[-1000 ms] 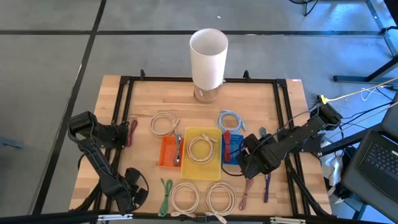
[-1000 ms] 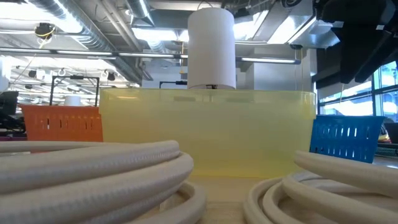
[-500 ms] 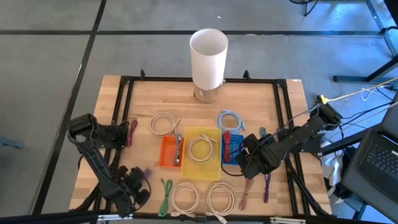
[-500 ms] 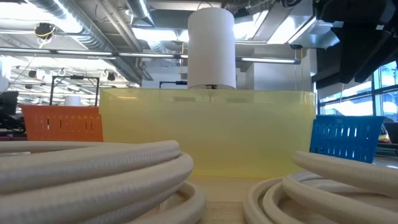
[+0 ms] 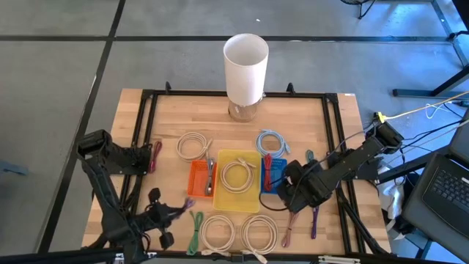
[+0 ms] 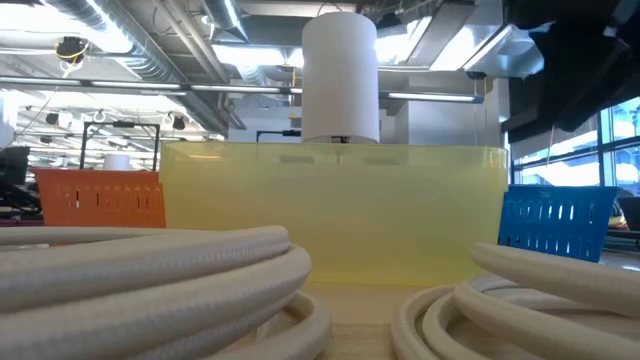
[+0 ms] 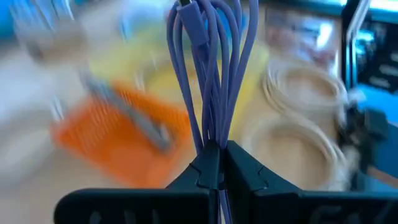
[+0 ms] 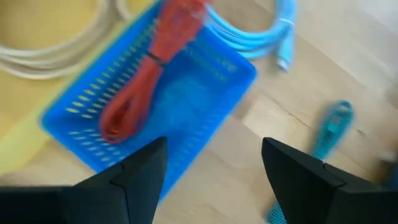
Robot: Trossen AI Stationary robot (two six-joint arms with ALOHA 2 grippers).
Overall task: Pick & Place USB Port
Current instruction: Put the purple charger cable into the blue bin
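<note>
A bundled purple USB cable (image 7: 211,68) is in my left gripper (image 5: 178,207), which is shut on it near the table's front left, just left of the orange basket (image 5: 198,178). The orange basket holds a grey cable (image 7: 134,118). The yellow basket (image 5: 238,192) holds a white coil, and the blue basket (image 8: 186,106) holds a red cable (image 8: 140,87). My right gripper (image 8: 214,168) hovers open above the blue basket's near right corner, with nothing between its fingers. My left gripper pinches the purple cable's bundled strands (image 7: 213,138) between its two fingers, several strands together. The loops and a plug end (image 7: 186,7) stick out past the fingertips toward the baskets. In the high view the bundle (image 5: 187,203) is clear of the table.
A tall white cylinder (image 5: 245,62) stands at the far middle. Loose coils lie around the baskets: white (image 5: 193,144), light blue (image 5: 271,141), two white ones at the front (image 5: 218,233), a green cable (image 5: 196,231), a red one at the left (image 5: 155,155), and purple and pink ones at the right (image 5: 314,220).
My left gripper has shut on the purple cable at the front left, risen with it and rolled, tipping from pointing down toward level. It now points at the orange basket, and the cable is lifted clear of the table.
</note>
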